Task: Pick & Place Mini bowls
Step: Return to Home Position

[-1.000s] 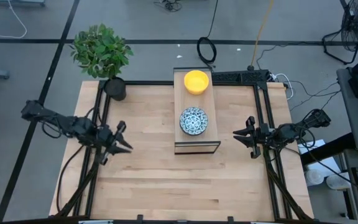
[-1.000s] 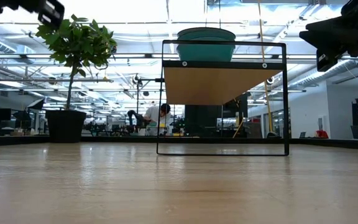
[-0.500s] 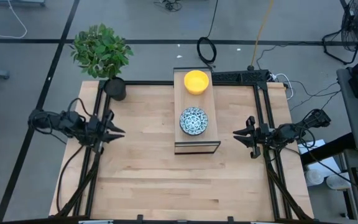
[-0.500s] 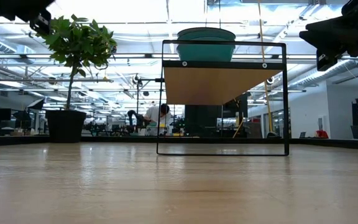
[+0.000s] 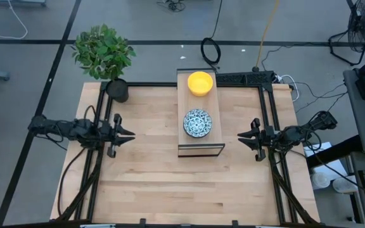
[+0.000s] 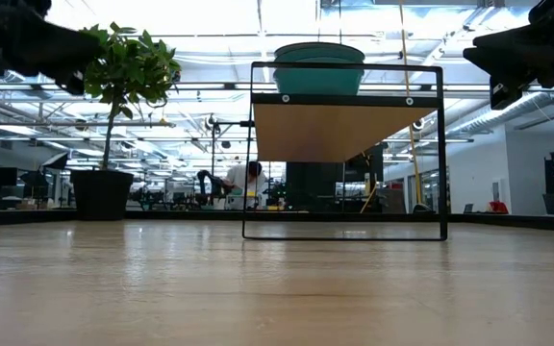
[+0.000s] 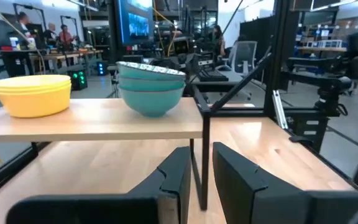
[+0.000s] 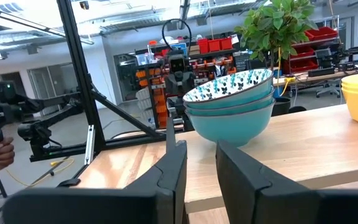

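My left arm lies stretched out level over the table's left edge, raised off the wood, wrist pointing inward toward the shelf. My left gripper hangs well apart from the shelf, its two fingers parallel with only a narrow gap between them and nothing held.

Behind that arm, at the far left corner, the plant stands in its dark pot.

In the middle, the shelf stands on the table against its far edge. On its wooden top sit the mini bowls in two stacks: the yellow bowls at the far end, the blue patterned bowls nearer the front, the two stacks apart.

My right arm mirrors the left over the table's right edge, also held level and clear of the wood. My right gripper points at the shelf from just off its side, fingers a slit apart and empty.
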`<state>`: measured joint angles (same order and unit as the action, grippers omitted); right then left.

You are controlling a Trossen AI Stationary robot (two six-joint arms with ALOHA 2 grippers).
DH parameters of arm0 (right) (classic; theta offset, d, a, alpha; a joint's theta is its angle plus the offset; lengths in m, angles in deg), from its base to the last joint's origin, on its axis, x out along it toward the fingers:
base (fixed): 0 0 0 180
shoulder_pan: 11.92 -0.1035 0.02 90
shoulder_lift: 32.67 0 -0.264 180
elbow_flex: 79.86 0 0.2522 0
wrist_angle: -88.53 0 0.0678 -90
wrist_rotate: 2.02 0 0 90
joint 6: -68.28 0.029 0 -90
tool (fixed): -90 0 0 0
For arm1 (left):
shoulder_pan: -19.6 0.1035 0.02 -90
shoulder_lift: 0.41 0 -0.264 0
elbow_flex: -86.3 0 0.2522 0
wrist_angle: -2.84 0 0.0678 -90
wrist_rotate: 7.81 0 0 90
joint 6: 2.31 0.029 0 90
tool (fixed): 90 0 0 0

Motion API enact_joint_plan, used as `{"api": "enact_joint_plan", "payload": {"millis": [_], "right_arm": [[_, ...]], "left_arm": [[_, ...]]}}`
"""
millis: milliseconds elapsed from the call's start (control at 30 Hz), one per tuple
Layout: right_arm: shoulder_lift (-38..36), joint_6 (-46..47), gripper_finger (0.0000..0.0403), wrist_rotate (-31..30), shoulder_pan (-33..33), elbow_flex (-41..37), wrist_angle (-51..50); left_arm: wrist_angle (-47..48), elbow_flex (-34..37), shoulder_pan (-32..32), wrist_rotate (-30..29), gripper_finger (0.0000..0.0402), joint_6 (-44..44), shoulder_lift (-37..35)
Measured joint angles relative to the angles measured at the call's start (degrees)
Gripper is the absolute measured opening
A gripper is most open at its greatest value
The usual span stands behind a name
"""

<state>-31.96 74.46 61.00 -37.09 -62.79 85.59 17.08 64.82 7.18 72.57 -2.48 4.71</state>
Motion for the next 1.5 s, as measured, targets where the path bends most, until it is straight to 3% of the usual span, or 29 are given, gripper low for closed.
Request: {"api": "enact_joint_plan", "payload": {"millis": [233, 1000, 1300, 1500], "right_arm": [[-0.02, -0.01, 0.0075, 0.00, 0.00, 0.00, -0.01], [0.00, -0.73, 0.0075, 0.00, 0.00, 0.00, -0.39], [-0.02, -7.77, 0.0075, 0.00, 0.02, 0.00, 0.82], [0.09, -7.12, 0.0075, 0.02, 0.02, 0.00, -4.21]], "left_arm": [[-8.38, 6.98, 2.37, 0.03, 0.0072, -0.86, -0.01], [-7.64, 6.85, 4.11, 0.59, 0.0072, 1.42, 0.44], [-7.59, 6.85, 4.11, 0.56, 0.0072, 1.42, 0.44], [-7.57, 6.85, 4.11, 0.56, 0.0072, 1.42, 0.44]]}}
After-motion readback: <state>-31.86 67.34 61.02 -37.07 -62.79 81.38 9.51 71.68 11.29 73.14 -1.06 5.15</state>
